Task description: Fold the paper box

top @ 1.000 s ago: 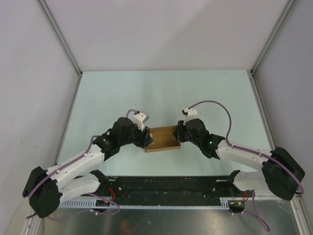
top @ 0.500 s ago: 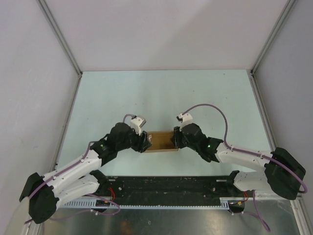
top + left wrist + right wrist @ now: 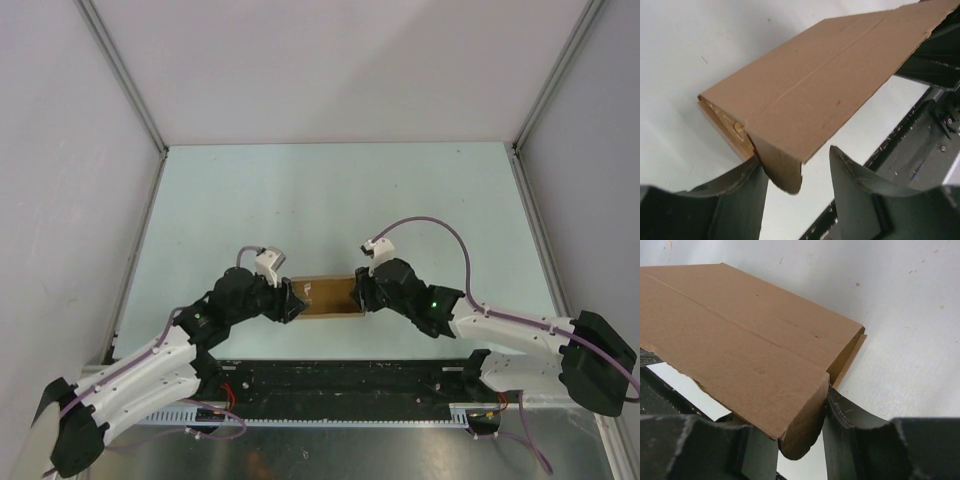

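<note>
The pale green desk is matte and faintly specked. Plain grey-white walls with metal struts at the corners close it in, and a black rail runs along its near edge. The paper box, brown and partly folded, sits near that edge between both arms. The left fingers stand apart around one end flap, with a gap on one side. The right fingers flank the other flap closely; I cannot tell whether they pinch it.

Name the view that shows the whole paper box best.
Top external: the paper box shows nearly end to end, though small. Left wrist gives only one end with its rounded flap; right wrist only the other end, cropped.
</note>
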### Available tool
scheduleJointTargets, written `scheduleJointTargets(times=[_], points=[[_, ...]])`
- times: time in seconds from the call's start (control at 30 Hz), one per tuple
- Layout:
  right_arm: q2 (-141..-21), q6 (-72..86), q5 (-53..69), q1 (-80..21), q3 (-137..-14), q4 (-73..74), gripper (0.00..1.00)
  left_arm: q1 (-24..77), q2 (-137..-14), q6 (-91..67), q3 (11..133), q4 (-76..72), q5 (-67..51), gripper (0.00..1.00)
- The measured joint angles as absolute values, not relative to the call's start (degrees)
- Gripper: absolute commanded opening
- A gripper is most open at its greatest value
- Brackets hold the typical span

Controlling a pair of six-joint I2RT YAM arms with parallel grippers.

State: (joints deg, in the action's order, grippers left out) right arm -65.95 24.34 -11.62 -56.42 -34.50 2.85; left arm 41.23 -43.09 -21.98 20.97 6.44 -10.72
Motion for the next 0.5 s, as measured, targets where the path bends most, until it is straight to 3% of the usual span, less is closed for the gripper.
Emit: scheduleJointTargets(times=[0.27, 0.5], points=[[-62.13, 24.38, -11.62, -57.06, -32.86, 5.72, 0.48, 41.28, -38.15, -26.61, 18.28, 6.39, -10.81, 0.58], [-58.19, 24.12, -11.64, -57.06, -32.62, 8.47, 0.62, 41.30, -35.77, -29.04, 17.67, 6.35, -10.85, 0.61]])
